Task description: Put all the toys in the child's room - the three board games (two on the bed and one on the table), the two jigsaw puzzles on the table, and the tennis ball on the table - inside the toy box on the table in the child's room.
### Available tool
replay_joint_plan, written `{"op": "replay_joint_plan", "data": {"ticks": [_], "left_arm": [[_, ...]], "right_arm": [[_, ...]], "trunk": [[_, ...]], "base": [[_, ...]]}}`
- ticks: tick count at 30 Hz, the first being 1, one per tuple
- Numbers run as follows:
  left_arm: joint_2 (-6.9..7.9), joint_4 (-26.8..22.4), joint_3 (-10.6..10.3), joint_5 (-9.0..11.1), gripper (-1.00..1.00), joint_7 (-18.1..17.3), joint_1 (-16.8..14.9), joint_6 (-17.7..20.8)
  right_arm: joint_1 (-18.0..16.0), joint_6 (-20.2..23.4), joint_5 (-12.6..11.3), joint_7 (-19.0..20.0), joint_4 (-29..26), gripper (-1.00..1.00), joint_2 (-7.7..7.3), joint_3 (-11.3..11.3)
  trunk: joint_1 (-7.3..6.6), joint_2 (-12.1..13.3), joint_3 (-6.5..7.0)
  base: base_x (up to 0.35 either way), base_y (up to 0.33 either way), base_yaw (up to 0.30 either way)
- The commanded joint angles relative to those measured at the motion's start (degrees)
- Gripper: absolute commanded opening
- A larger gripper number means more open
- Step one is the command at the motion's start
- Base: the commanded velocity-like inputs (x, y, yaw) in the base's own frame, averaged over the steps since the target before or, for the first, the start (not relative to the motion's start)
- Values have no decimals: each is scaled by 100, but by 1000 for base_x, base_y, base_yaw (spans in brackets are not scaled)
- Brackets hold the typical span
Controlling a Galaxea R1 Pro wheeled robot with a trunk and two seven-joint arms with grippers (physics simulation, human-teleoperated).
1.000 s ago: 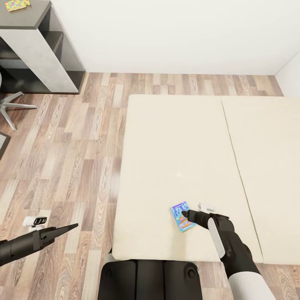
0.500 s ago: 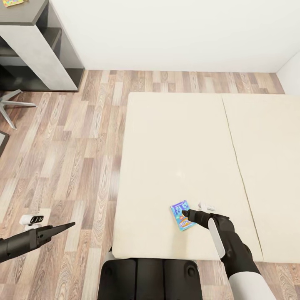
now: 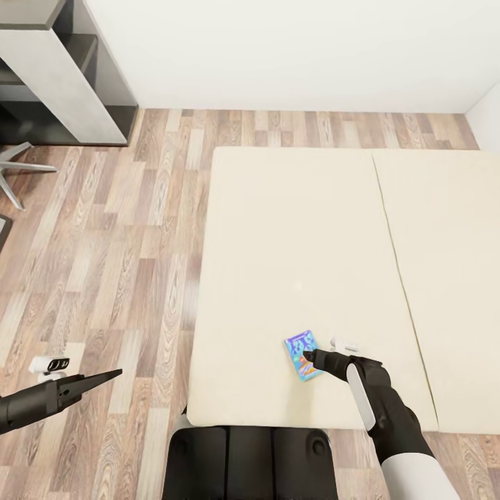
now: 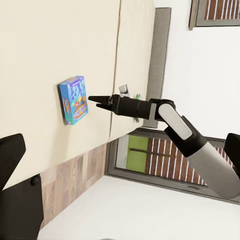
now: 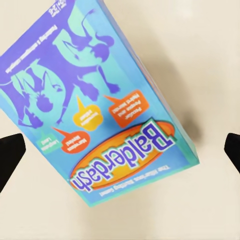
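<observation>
We hovered our right gripper (image 3: 310, 357) at the blue board game (image 3: 303, 355), which lay flat on the bed (image 3: 292, 243) near its front edge, directly ahead of the fingertips, its long axis running roughly away from us. The right wrist view showed the jaws spread wide either side of the carton. Our left gripper (image 3: 111, 376), well apart over the floor, stood wide open.
</observation>
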Motion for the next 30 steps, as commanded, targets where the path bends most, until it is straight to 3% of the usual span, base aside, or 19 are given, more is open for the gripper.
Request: {"op": "replay_joint_plan", "data": {"ticks": [1, 17, 30], "left_arm": [[1, -1, -1, -4, 100, -23, -1, 60], [-12, -1, -4, -4, 100, -23, -1, 59], [-30, -1, -12, -6, 100, -23, -1, 58]], "right_arm": [[-1, 30, 2, 28, -8, 100, 7, -21], [-7, 10, 2, 22, -12, 100, 18, -22], [-20, -284, 2, 26, -6, 100, 8, -22]], "trunk": [[3, -9, -16], [3, -9, -165], [3, -9, -287]], "base": [[0, 0, 0], [0, 0, 0], [0, 0, 0]]}}
